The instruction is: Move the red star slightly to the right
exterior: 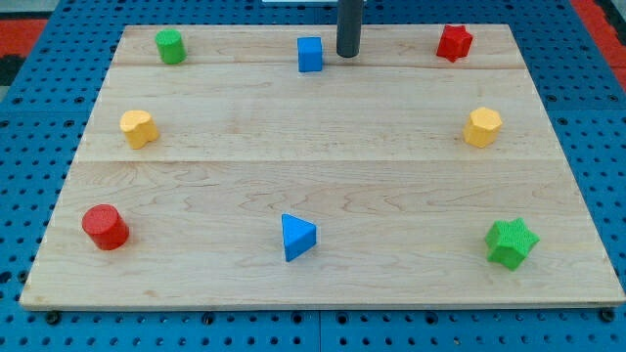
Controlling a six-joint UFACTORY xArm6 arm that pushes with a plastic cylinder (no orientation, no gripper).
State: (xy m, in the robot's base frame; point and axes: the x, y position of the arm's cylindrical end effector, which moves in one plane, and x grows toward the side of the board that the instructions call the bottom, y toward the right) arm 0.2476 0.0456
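Note:
The red star sits near the board's top right corner. My tip touches down at the top middle of the board, well to the left of the red star and just right of the blue cube. The rod comes down from the view's top edge.
A green cylinder is at the top left. Yellow blocks sit at mid left and mid right. A red cylinder, a blue triangle and a green star lie along the bottom. The wooden board rests on blue pegboard.

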